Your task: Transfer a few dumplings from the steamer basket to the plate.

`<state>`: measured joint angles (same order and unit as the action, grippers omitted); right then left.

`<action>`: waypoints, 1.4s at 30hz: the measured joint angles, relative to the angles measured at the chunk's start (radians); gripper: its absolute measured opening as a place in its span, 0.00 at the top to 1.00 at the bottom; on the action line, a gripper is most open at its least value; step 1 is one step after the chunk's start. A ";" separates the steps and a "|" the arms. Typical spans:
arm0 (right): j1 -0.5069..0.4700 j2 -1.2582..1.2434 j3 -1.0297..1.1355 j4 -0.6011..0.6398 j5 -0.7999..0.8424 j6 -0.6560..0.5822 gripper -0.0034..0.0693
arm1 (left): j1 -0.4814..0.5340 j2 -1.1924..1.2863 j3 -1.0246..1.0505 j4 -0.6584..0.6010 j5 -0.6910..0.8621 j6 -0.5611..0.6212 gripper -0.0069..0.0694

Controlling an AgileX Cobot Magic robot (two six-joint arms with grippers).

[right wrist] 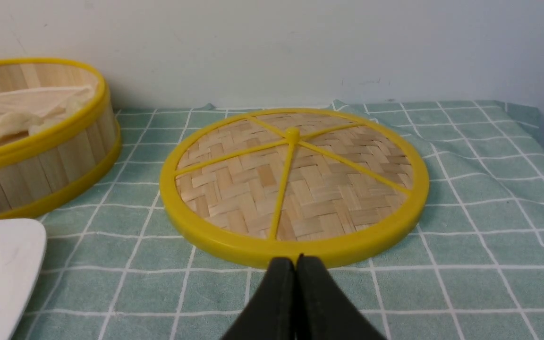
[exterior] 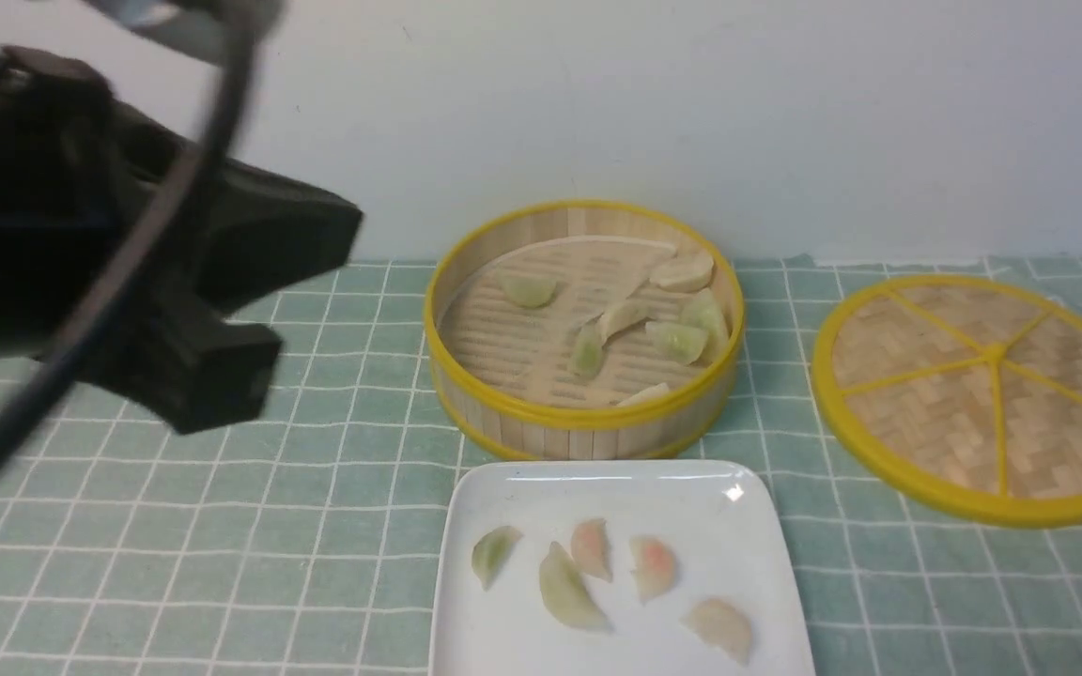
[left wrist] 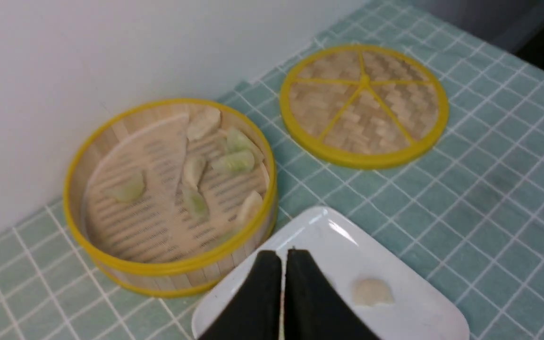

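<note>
On the white plate [exterior: 738, 526], just in front of the steamer basket [exterior: 584, 418], lie five dumplings [exterior: 571, 590], and eight more rest inside the basket. Both the left gripper [left wrist: 284, 257] and right gripper [right wrist: 295, 260] have their jaws pressed together, holding nothing. The right one hovers beside the woven lid [right wrist: 295, 189].

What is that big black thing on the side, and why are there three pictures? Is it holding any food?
The black shape is a robot's left arm, blurry because it is near the camera. The robot has two arms, each ending in a pincher. The front picture looks out from between the arms. The other two come from little cameras on each wrist, so you see the left pincher and the right pincher as black tips. Both are shut and hold nothing. On the green checked cloth sit a round bamboo steamer basket with dumplings inside, a white plate with five dumplings on it, and the basket's flat lid.
</note>
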<state>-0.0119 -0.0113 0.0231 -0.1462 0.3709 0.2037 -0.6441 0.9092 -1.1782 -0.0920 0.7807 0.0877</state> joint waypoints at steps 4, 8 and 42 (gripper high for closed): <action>0.000 0.000 0.000 0.000 0.000 0.000 0.97 | 0.000 -0.079 0.011 0.099 0.004 -0.101 0.92; 0.000 0.000 0.000 0.000 0.000 0.000 0.97 | 0.018 -0.194 0.148 0.204 -0.044 -0.212 0.92; 0.000 0.000 0.000 0.000 0.000 -0.001 0.97 | 0.584 -0.921 1.207 0.092 -0.404 -0.139 0.92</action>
<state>-0.0119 -0.0113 0.0231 -0.1462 0.3712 0.2028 -0.0597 -0.0113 0.0284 0.0000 0.3766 -0.0516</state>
